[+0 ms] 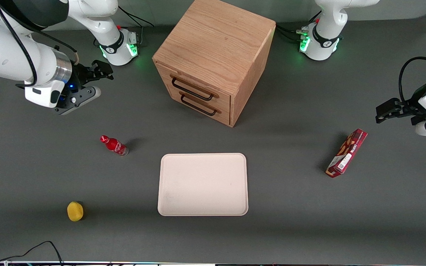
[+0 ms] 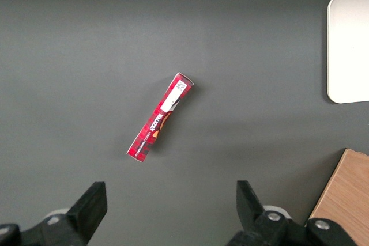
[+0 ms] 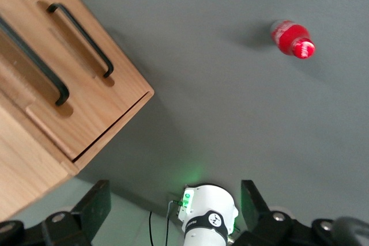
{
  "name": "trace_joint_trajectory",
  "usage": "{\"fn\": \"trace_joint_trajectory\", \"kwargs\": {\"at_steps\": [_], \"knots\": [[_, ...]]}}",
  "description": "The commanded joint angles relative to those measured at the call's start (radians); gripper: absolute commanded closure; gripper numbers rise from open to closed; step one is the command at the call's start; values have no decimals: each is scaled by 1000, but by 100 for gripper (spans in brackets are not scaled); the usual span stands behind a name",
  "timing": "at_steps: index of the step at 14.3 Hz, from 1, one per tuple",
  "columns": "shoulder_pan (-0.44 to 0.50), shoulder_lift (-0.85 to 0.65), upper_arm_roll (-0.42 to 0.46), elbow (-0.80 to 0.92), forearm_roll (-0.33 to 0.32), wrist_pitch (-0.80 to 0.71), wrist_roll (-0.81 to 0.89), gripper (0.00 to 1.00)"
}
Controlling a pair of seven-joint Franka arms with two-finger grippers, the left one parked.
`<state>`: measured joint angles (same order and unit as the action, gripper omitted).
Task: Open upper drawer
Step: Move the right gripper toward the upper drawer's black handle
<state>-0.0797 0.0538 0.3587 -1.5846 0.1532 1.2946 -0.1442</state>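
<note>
Dark grey table (image 1: 290,155) spreading under everything, matte and bare between the things on it. Oak cube cabinet (image 1: 216,44) standing on it, turned at an angle, its two drawer fronts facing toward the working arm's end and toward the front camera. Upper drawer (image 1: 198,85) sitting flush in the cabinet, closed, its thin black bar handle (image 1: 192,90) running along the front; the same drawer showing at the wrist camera (image 3: 26,73), below and left of the lower drawer (image 1: 202,106).

Gripper (image 1: 100,72) hanging above the table toward the working arm's end, well apart from the cabinet, fingers (image 3: 95,203) spread wide with nothing between them.

Pale tray (image 1: 202,184) lying nearer to the front camera than the cabinet. Red bottle (image 1: 114,145) standing beside the tray, toward the working arm's end. Yellow fruit (image 1: 75,211) resting nearer still. Red snack box (image 1: 347,153) lying toward the parked arm's end.
</note>
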Motion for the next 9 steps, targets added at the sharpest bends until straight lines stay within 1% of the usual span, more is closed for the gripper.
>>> {"fn": "trace_joint_trajectory", "kwargs": {"at_steps": [1, 4, 7, 9], "knots": [[9, 30, 9, 8, 46, 0, -52, 0], [27, 55, 31, 15, 97, 23, -71, 0], [49, 84, 43, 5, 164, 113, -72, 0], [58, 112, 55, -2, 172, 153, -72, 0]]}}
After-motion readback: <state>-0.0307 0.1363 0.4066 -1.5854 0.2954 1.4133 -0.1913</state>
